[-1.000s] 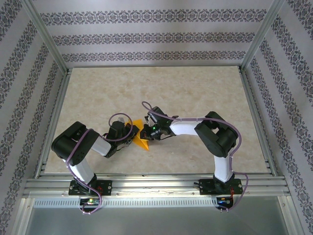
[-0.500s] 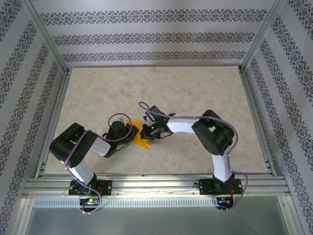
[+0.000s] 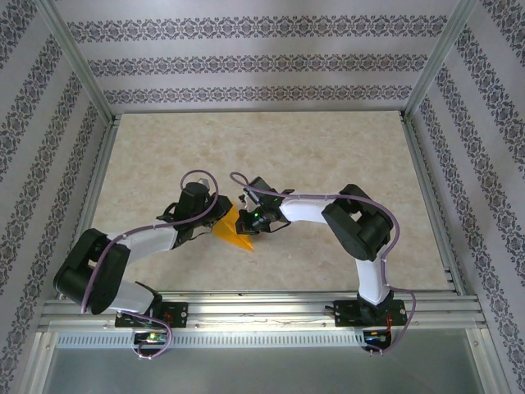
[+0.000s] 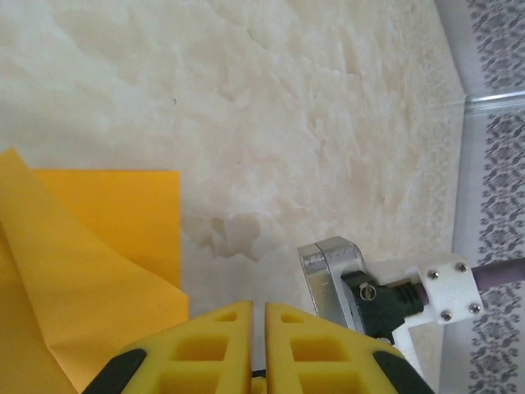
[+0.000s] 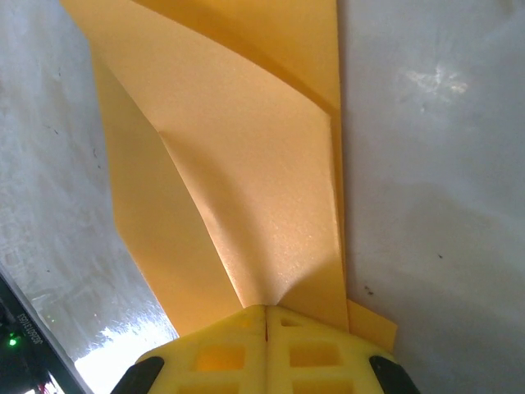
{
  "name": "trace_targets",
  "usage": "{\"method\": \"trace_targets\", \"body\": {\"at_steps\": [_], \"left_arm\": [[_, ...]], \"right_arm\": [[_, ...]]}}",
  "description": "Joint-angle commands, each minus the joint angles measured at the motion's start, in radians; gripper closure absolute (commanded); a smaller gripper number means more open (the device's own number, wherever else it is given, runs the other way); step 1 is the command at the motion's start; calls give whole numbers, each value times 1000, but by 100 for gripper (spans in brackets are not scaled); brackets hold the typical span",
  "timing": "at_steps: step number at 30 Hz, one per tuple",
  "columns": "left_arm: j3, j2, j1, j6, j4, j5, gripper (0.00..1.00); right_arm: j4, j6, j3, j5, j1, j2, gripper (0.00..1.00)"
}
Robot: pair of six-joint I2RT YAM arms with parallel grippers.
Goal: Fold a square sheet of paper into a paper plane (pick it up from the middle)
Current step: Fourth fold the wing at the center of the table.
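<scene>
The square sheet of paper (image 3: 232,232) is bright orange and partly folded, lying at the table's middle between both grippers. In the right wrist view the paper (image 5: 246,189) rises in creased flaps straight out of my right gripper (image 5: 267,309), which is shut on its near edge. In the top view the right gripper (image 3: 247,222) sits at the sheet's right side. My left gripper (image 4: 258,305) has its jaws a narrow slit apart with bare table showing through. The paper (image 4: 90,246) lies just left of it, untouched. In the top view the left gripper (image 3: 215,222) is at the sheet's left edge.
A silver and black part of the right arm (image 4: 349,283) sits close on the right of my left fingers. Patterned walls and aluminium posts (image 3: 426,74) ring the beige tabletop (image 3: 328,156). A metal rail (image 3: 262,308) runs along the near edge.
My left arm has stretched out low to the left, and its gripper has shifted slightly farther and up. Its jaws have parted off the paper. The right gripper keeps its hold.
</scene>
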Motion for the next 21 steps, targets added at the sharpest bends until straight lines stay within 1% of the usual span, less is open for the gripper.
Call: {"method": "trace_targets", "body": {"at_steps": [1, 5, 7, 11, 13, 21], "left_arm": [[27, 20, 30, 115, -177, 61, 88], [67, 112, 56, 142, -153, 177, 90], [70, 141, 58, 141, -116, 201, 91], [86, 187, 72, 152, -125, 215, 91], [61, 188, 82, 149, -84, 203, 91], [44, 267, 172, 205, -77, 207, 90]], "right_arm": [[-79, -29, 6, 12, -4, 3, 100], [-71, -24, 6, 6, -4, 6, 100], [-73, -24, 5, 5, -4, 5, 100], [-75, -23, 4, 6, -4, -1, 100], [-77, -24, 5, 7, -4, -1, 100], [-80, -22, 3, 8, -4, 3, 100]]}}
